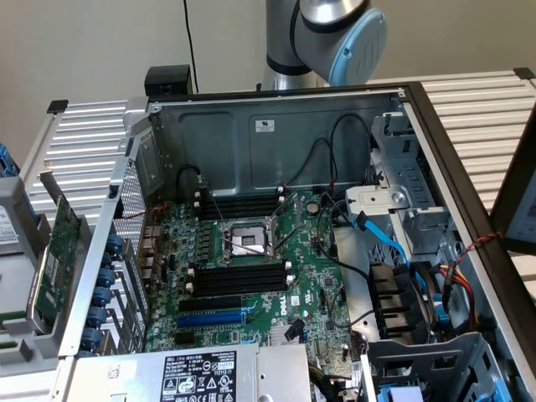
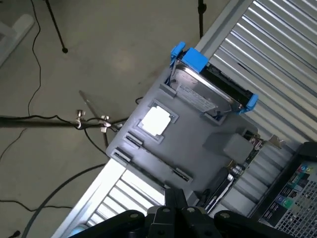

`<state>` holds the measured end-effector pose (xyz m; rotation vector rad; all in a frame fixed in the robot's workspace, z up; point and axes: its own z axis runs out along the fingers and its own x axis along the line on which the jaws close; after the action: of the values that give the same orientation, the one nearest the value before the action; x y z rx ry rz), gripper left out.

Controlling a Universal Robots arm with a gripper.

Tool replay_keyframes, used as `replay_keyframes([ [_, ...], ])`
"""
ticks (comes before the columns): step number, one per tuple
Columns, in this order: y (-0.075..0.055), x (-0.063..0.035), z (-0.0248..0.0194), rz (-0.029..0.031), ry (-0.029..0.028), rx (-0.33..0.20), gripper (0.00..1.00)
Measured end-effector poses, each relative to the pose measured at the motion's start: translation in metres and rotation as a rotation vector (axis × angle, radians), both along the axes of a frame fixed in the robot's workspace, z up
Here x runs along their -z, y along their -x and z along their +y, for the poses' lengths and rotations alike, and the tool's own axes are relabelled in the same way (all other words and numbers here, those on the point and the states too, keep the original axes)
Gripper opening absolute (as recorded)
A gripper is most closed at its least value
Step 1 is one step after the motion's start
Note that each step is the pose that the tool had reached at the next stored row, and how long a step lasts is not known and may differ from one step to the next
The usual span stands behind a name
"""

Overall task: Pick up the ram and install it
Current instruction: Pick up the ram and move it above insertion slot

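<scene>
Wrist view: my gripper hangs over a grey tray that lies on a slatted metal table. I cannot tell whether my jaws are spread or pressed together, since only their dark body shows at the picture's edge.

One pocket of the tray holds a small white square. Another holds a hard drive in blue brackets, and its label is too fine to read. At the side of the tray nearest the computer, a green expansion card with a metal bracket stands on edge. Just beside it, close under my gripper, a narrow dark strip also stands on edge. I cannot tell whether that strip is the ram, and I cannot pick the ram out for certain in either view. A few coloured marks show on the corner of the case, too unclear to make out.

In the exterior view the open computer case holds the motherboard. Both banks of black memory slots with white end clips sit either side of the CPU socket. A white sticker on the back wall and the power supply label carry print too small to read. At this view's left, the expansion card sits in the tray outside the case.
</scene>
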<state>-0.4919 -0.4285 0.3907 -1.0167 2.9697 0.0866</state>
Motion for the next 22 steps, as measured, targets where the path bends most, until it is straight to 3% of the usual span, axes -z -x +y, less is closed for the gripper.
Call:
replay_keyframes([
  [22, 0.0, 0.001, -0.0001, 0.0, 0.0, -0.4, 0.11],
])
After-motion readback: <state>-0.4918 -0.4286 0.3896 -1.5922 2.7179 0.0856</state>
